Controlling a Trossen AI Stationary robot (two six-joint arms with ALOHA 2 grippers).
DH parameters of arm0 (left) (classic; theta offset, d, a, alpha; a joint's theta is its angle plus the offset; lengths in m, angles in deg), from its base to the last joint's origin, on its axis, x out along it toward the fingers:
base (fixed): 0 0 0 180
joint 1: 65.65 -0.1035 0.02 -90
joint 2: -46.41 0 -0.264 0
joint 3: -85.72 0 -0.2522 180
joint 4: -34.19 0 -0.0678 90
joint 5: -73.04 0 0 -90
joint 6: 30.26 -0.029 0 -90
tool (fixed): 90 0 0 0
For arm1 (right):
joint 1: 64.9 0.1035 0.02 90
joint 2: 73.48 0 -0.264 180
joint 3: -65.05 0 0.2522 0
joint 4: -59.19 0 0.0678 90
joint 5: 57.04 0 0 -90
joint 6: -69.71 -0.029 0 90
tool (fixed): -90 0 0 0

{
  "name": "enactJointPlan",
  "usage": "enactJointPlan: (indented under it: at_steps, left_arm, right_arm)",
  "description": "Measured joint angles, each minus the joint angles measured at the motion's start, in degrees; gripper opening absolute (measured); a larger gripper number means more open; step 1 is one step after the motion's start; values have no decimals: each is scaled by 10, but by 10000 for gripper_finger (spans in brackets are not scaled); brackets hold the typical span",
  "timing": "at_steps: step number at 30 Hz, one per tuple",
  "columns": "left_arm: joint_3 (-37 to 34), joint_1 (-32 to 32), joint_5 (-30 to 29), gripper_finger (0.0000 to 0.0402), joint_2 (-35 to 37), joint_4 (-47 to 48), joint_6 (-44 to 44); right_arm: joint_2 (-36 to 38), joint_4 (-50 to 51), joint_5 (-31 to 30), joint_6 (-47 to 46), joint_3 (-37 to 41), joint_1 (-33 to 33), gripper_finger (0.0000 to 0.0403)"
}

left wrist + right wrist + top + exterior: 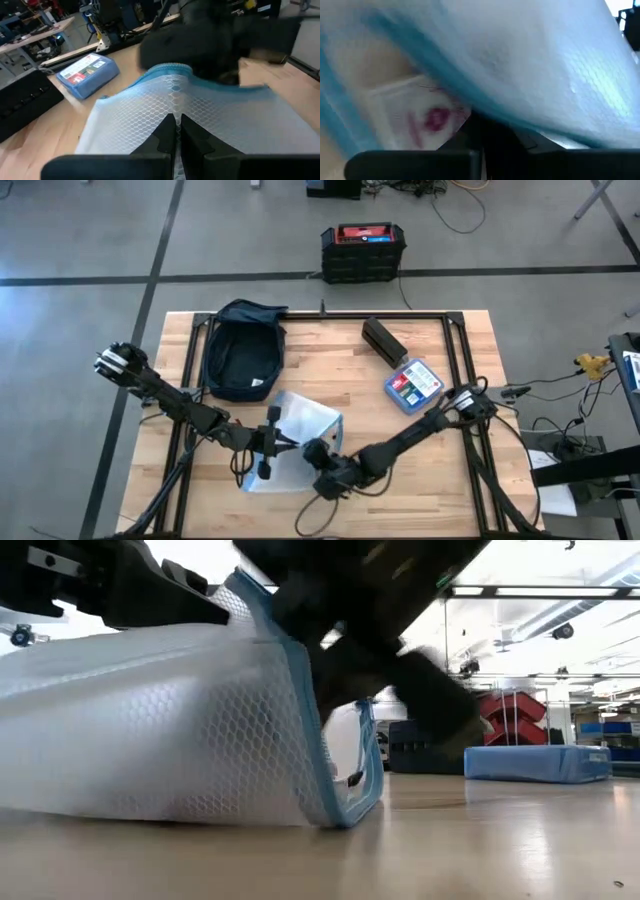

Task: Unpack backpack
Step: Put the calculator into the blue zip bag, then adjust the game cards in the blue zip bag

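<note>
Backpack [240, 350] lying flat at the far left part of the table [350, 370], dark navy, with its small white logo toward the near end, touching neither arm. Well apart from both grippers.

Nearer the front edge, mesh pouch [300, 430] resting on the wood: white honeycomb netting with a light blue border, standing up in a slanted, tent-like shape in the low view [180, 730].

Left gripper [177, 134] reaching in from the left side and pinching the pouch's netting, fingers drawn almost together with only a thin fold of mesh between them. In the high view, this gripper [272, 442] sitting over the pouch's left part.

Right gripper [325, 472] coming in from the right side and sitting at the pouch's near right corner, just beside the left one. Pouch fabric [530, 65] draping over the right wrist camera with the fingers showing close together below its blue edge, but not possible to tell whether they are gripping anything. Something pale with a red mark [432, 120] showing through the pouch there, too blurred to identify.

Blue box [413, 383] with a red label lying right of centre, apart from the pouch. Black oblong case [384, 340] lying at an angle just beyond that box. Black crate [362, 252] with a red top standing on the floor beyond the table.
</note>
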Motion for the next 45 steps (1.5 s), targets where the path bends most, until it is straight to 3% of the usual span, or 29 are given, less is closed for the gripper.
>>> enactJointPlan:
  at_steps: [11, 17, 24, 31, 36, 39, 42, 45]
  left_arm:
    - [-4, -2, -4, 0, 0, 30, 41]
    - [-4, -2, -5, 10, 0, 30, 66]
    - [-4, -2, -4, 52, 0, 30, 110]
    - [0, -2, 0, 113, 11, 31, 110]
    - [0, -2, 32, 151, 13, 26, 106]
    - [0, -2, 32, 166, 8, 10, 105]
    - [0, -2, 32, 173, 2, 6, 105]
    - [1, -2, 30, 172, 0, 26, 106]
  right_arm:
    - [-6, 2, 2, -85, -1, -30, 100]
    - [-5, 8, 6, -162, -5, -30, 173]
    - [25, 27, 8, -263, -9, -22, 257]
    - [69, 176, 22, -379, -9, 7, 299]
    - [96, 296, 23, -486, -7, 32, 301]
    - [101, 326, 23, -532, -1, 38, 280]
    - [101, 293, 56, -552, 22, 41, 235]
    - [101, 246, 65, -592, 48, 42, 164]
